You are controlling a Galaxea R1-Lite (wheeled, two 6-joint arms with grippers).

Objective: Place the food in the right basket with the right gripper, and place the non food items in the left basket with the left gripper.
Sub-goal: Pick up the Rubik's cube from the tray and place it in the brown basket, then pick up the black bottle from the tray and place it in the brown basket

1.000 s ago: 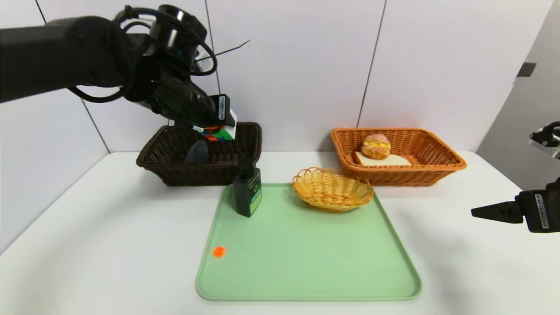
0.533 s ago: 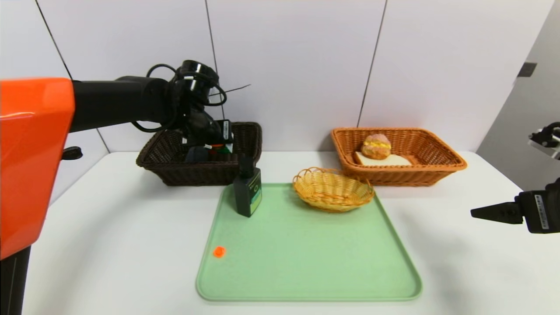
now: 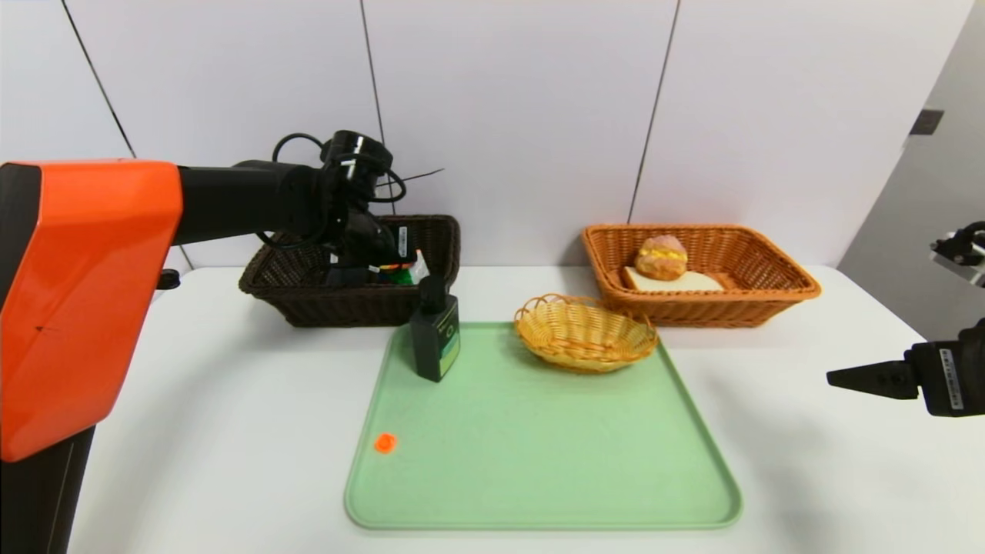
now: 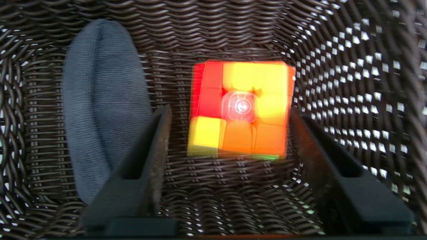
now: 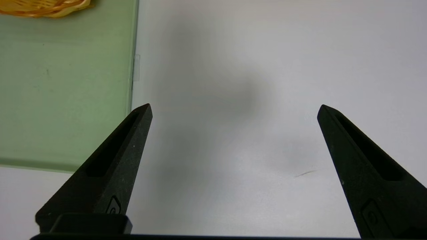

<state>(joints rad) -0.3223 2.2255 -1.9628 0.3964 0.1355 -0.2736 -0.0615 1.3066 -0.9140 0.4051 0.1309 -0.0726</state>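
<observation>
My left gripper (image 3: 387, 258) reaches down into the dark brown left basket (image 3: 308, 304). Its jaws stand open around the multicoloured puzzle cube (image 4: 240, 106), which lies on the basket floor with a gap to one finger (image 4: 156, 143). The rolled dark grey cloth (image 4: 103, 106) lies beside the cube in the same basket. The dark bottle (image 3: 435, 337) stands upright on the green tray's far left corner. The bun (image 3: 662, 256) and the bread slice (image 3: 696, 282) rest in the orange-tan right basket (image 3: 769, 296). My right gripper (image 3: 846, 378) hovers open and empty over the table at the right edge.
A green tray (image 3: 539, 477) lies in the middle of the white table, with a small oval yellow wicker basket (image 3: 585, 332) on its far side and a small orange dot (image 3: 385, 442) near its left front. The wall stands close behind both baskets.
The left arm came down from above the dark basket's rim into the basket with the cube. Its jaws then spread and the cube dropped free. The right arm barely moved.
</observation>
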